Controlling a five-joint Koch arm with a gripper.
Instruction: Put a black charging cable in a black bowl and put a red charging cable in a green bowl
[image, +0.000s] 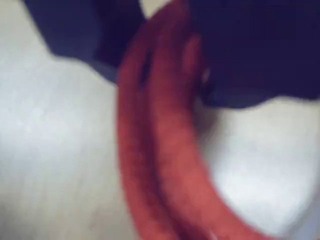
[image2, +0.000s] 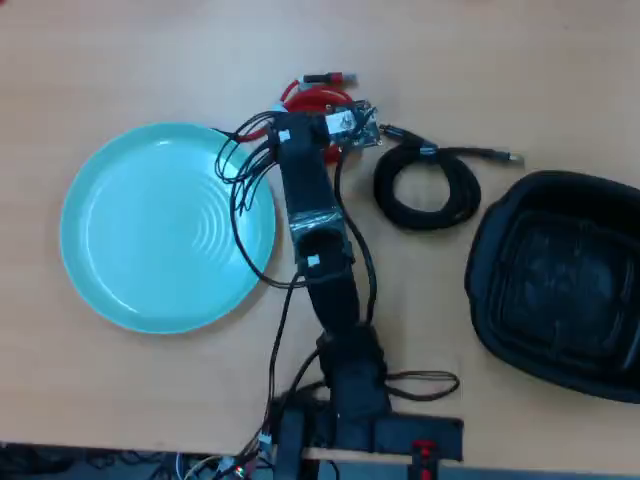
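Note:
The red charging cable (image: 165, 150) fills the blurred wrist view, its loops running between two dark jaws that press on it from either side. In the overhead view my gripper (image2: 318, 105) sits over the red charging cable (image2: 305, 95) on the table just beyond the upper right rim of the green bowl (image2: 120, 230); one plug end pokes out past the gripper. The black charging cable (image2: 392, 192) lies coiled to the right of the arm. Further right stands the black bowl (image2: 482, 270), with nothing in it. My gripper (image: 160, 65) is shut on the red coil.
The arm (image2: 312, 200) stretches from its base (image2: 350, 420) at the table's near edge up the middle of the overhead view. Its thin black wires (image2: 243, 200) hang over the green bowl's right rim. Bare wooden table (image2: 520, 70) surrounds the bowls.

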